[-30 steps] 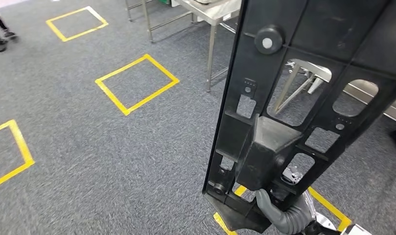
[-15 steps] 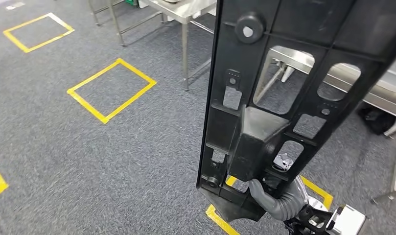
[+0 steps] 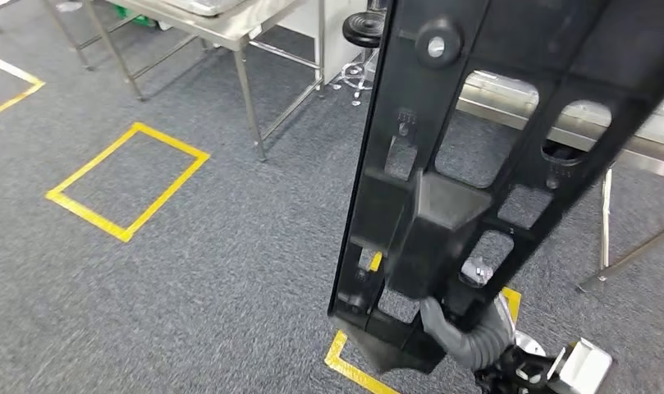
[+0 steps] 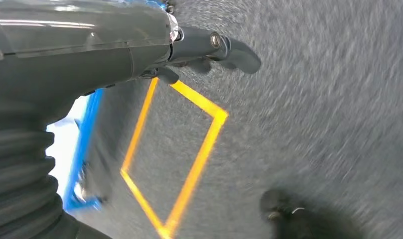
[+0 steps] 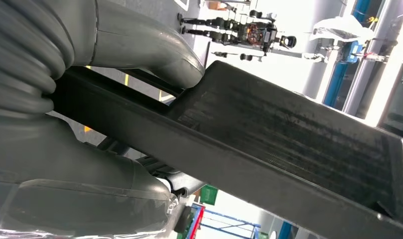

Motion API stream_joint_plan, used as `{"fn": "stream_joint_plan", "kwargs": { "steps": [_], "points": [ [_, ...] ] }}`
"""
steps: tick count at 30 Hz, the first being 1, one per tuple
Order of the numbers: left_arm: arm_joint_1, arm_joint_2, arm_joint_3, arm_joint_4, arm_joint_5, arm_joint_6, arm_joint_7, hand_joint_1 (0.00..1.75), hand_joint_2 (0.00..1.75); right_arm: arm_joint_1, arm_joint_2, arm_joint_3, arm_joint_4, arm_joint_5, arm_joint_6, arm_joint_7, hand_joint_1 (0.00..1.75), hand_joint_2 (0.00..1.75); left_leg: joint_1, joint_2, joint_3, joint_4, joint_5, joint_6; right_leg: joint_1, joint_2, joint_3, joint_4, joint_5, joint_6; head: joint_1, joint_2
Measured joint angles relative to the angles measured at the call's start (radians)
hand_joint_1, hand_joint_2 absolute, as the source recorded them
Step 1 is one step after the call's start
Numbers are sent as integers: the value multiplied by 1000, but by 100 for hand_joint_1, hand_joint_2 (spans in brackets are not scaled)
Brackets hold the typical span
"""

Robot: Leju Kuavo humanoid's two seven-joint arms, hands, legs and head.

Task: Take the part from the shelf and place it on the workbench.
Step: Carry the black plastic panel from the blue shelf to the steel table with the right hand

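Observation:
In the head view the part (image 3: 476, 123) is a long black plastic panel with cut-outs and ribs. It stands nearly upright in front of me and fills the right half of the picture. My right hand (image 3: 464, 341) grips its lower end from below. The right wrist view shows the same hand (image 5: 139, 45) with its thick grey thumb wrapped over the part's ribbed black edge (image 5: 289, 134). A steel workbench (image 3: 509, 103) stands just behind the part. My left hand (image 4: 209, 47) hangs over the carpet, its fingers stretched out and holding nothing.
A second steel table (image 3: 222, 20) stands at the back left, its legs (image 3: 248, 107) on the grey carpet. Yellow tape squares (image 3: 127, 180) mark the floor, one corner (image 3: 349, 365) below the part. A stool with a round black seat sits between the tables.
The whole picture has shifted left: the camera has turned right, bringing the steel tables closer and more central. The part stays gripped in my right hand in the same pose.

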Motion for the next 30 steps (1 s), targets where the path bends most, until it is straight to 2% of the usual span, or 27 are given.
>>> {"fn": "stream_joint_plan", "kwargs": {
  "steps": [1,2,3,5,6,7,8,9,10,11,12,13,14,15,16,18,19,20,22,23,24,25,26,27,28,29,30],
  "points": [
    [1,4,4,0,5,8,-12,0,175,5,0,0,1,-4,6,-6,175,175,-1,2,4,-5,-4,4,-1,11,-3,1,1,6,0,0],
    [1,7,1,0,-32,8,-10,0,175,7,0,1,3,-9,13,-11,175,175,-1,13,5,-7,-4,10,-2,22,-6,0,2,11,0,0],
    [2,9,-7,0,-106,-2,1,0,175,7,0,1,6,-15,20,-15,175,175,-1,24,7,-11,-2,16,-3,18,-8,2,0,17,0,0],
    [7,15,-62,0,-292,-23,51,0,175,-10,3,2,19,-28,34,-17,175,175,1,48,11,-19,2,28,0,-27,-32,51,-30,26,0,0],
    [14,17,-116,0,-365,-25,78,0,175,-22,6,3,28,-33,40,-17,175,175,0,61,11,-20,1,31,-1,-60,-59,107,-59,31,0,0],
    [20,21,-181,0,-397,-17,92,0,175,-32,10,5,37,-36,39,-17,175,175,-1,73,11,-20,0,34,-2,-82,-94,176,-90,35,0,0],
    [25,24,-243,0,-378,-1,92,0,175,-37,13,7,44,-37,35,-17,175,175,-3,86,11,-20,-1,35,-5,-93,-127,240,-113,38,0,0],
    [27,27,-290,0,-323,13,82,0,175,-34,15,8,49,-38,27,-17,175,175,-4,97,11,-19,-3,36,-7,-98,-146,277,-119,39,0,0],
    [25,30,-318,0,-255,21,69,0,175,-28,16,9,52,-40,21,-16,175,175,-5,107,13,-19,-4,36,-8,-101,-146,276,-106,39,0,0],
    [23,31,-331,0,-195,20,58,0,175,-22,17,9,54,-42,16,-17,175,175,-6,117,16,-19,-7,35,-8,-106,-125,233,-76,36,0,0],
    [22,32,-336,0,-155,13,52,0,175,-16,17,9,54,-43,13,-19,175,175,-7,128,21,-19,-10,34,-6,-119,-89,162,-39,30,0,0],
    [23,33,-337,0,-133,5,49,0,175,-12,17,9,54,-44,10,-22,175,175,-9,139,25,-19,-14,31,1,-143,-53,91,-14,22,0,0],
    [24,34,-339,0,-121,-5,48,0,175,-10,17,9,53,-44,7,-25,175,175,-12,149,28,-18,-18,27,7,-162,-27,37,3,15,0,0],
    [24,35,-340,0,-113,-12,48,0,175,-8,18,9,50,-44,4,-28,175,175,-14,159,30,-18,-21,23,13,-175,-14,8,7,9,0,0],
    [24,35,-341,0,-103,-17,44,0,175,-7,19,8,48,-43,1,-30,175,175,-15,169,32,-18,-24,18,18,-175,-14,1,4,5,0,0],
    [22,36,-338,-1,-79,-20,19,0,175,-2,21,4,39,-43,0,-30,175,175,-15,183,39,-18,-30,8,15,-149,-12,-6,7,-2,0,0],
    [20,36,-335,-2,-69,-18,-3,0,175,0,23,1,35,-42,2,-29,175,175,-13,169,39,-9,-40,2,11,-137,-7,-13,10,-6,0,0],
    [19,36,-332,-2,-63,-15,-25,0,175,0,28,-1,31,-41,5,-28,175,175,-12,145,30,19,-58,-3,7,-126,-2,-19,13,-10,0,0],
    [20,36,-325,-2,-60,-11,-60,0,175,-2,40,-2,28,-37,14,-25,175,175,-8,92,-22,133,-117,-11,2,-103,2,-24,15,-16,0,0],
    [21,36,-323,-2,-60,-11,-69,0,175,-3,45,-2,28,-35,17,-22,175,175,-7,81,-57,202,-144,-14,2,-90,2,-23,15,-18,0,0],
    [23,36,-322,-2,-61,-11,-75,0,175,-3,49,-2,28,-33,19,-20,175,175,-6,77,-84,251,-156,-16,2,-75,2,-22,14,-18,0,0],
    [24,36,-320,-2,-61,-11,-78,0,175,-2,51,-2,28,-32,20,-18,175,175,-6,76,-97,266,-148,-17,2,-61,2,-21,13,-18,0,0],
    [24,37,-320,-2,-60,-14,-80,0,175,-1,53,-2,28,-31,21,-19,175,175,-5,74,-91,242,-120,-18,1,-46,3,-18,12,-16,0,0],
    [23,37,-319,-2,-60,-19,-81,0,175,1,54,-2,29,-31,22,-22,175,175,-3,68,-69,185,-80,-18,0,-32,4,-15,10,-13,0,0],
    [22,38,-318,-2,-58,-24,-83,0,175,2,55,-2,30,-30,24,-30,175,175,-1,46,-42,117,-44,-16,-1,-20,4,-11,7,-9,0,0],
    [22,38,-316,-2,-56,-30,-84,0,175,3,56,-2,32,-28,27,-39,175,175,2,24,-18,56,-20,-13,0,-8,2,-6,4,-5,0,0],
    [22,39,-314,-2,-54,-33,-87,0,175,3,57,-2,34,-26,31,-48,175,175,3,5,-2,17,-9,-9,-1,3,-3,-1,3,0,0,0]
  ]
}}
